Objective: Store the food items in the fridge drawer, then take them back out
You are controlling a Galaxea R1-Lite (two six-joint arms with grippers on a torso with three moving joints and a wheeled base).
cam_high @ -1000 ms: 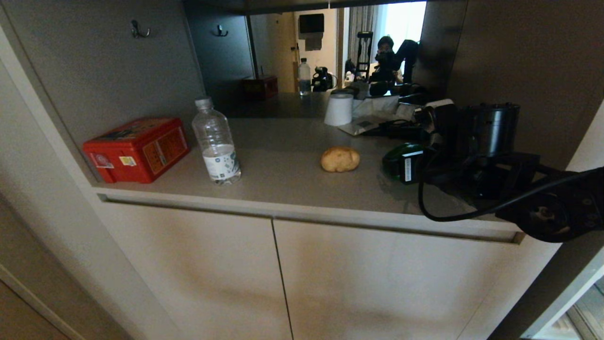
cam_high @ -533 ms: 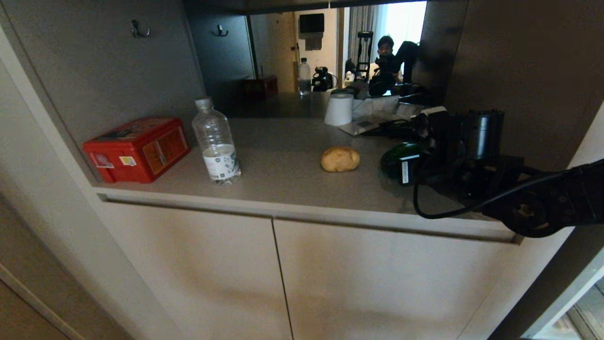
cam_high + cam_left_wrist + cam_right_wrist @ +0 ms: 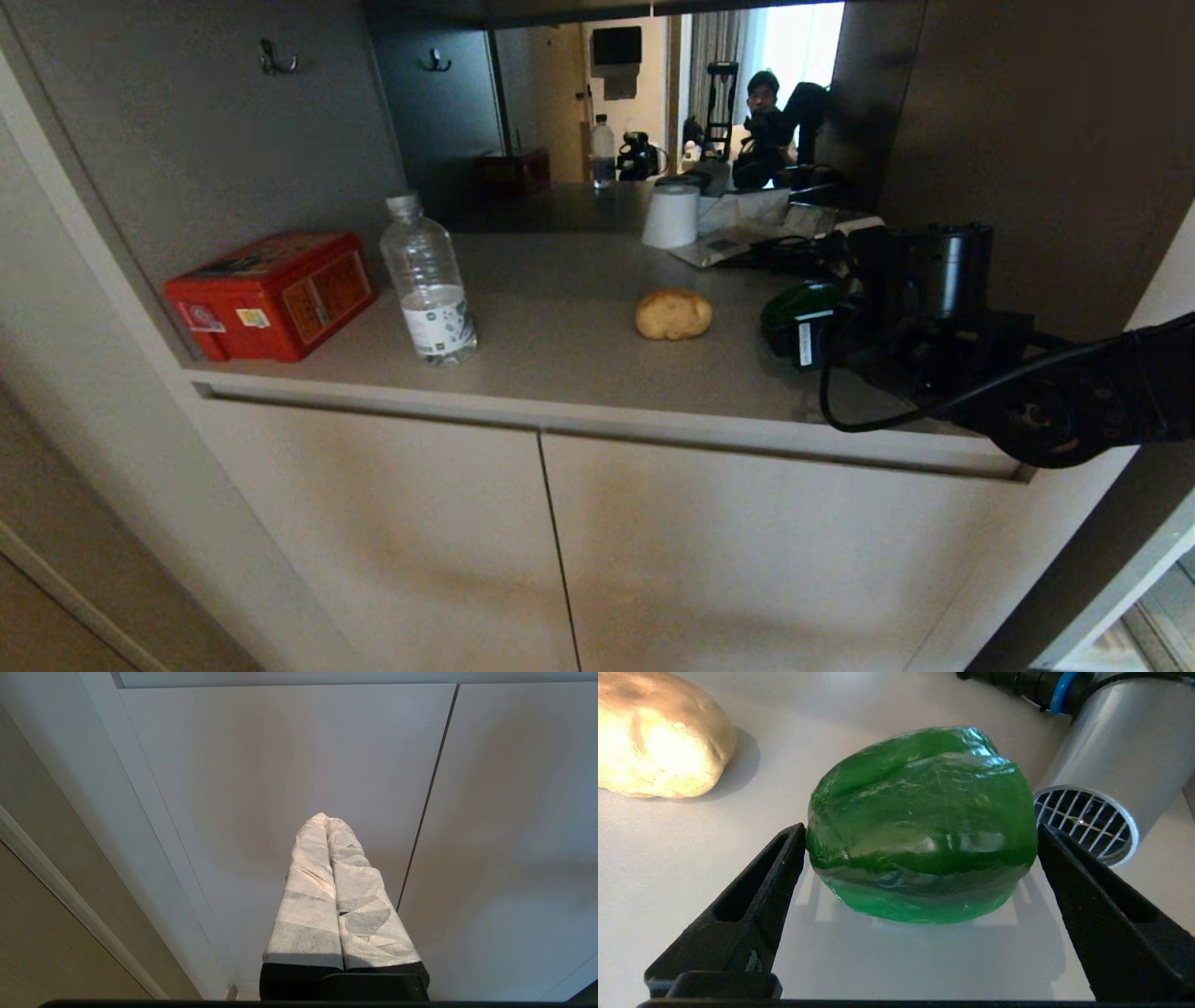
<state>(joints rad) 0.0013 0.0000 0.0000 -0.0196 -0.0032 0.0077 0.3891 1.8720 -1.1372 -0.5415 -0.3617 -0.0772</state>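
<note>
The green bell pepper (image 3: 924,826) (image 3: 795,301) rests on the grey counter (image 3: 560,327) at the right. My right gripper (image 3: 920,830) (image 3: 808,325) is open, low over the counter, one black fingertip (image 3: 794,844) on each side of the pepper and close against it. The tan potato-like lump (image 3: 673,314) (image 3: 654,737) lies on the counter just left of the pepper. My left gripper (image 3: 326,820) is shut and empty, parked in front of the beige cabinet doors (image 3: 280,765). The fridge drawer is out of view.
A red box (image 3: 271,294) and a clear water bottle (image 3: 428,280) stand at the counter's left. A white cup (image 3: 670,217), papers and black cables lie at the back. A grey hair-dryer barrel (image 3: 1111,779) sits right beside the pepper. The rear mirror reflects a person.
My right arm has reached a little further over the counter and lowered, bringing the open fingers around the pepper. The pepper, the potato lump and the left arm have not moved.
</note>
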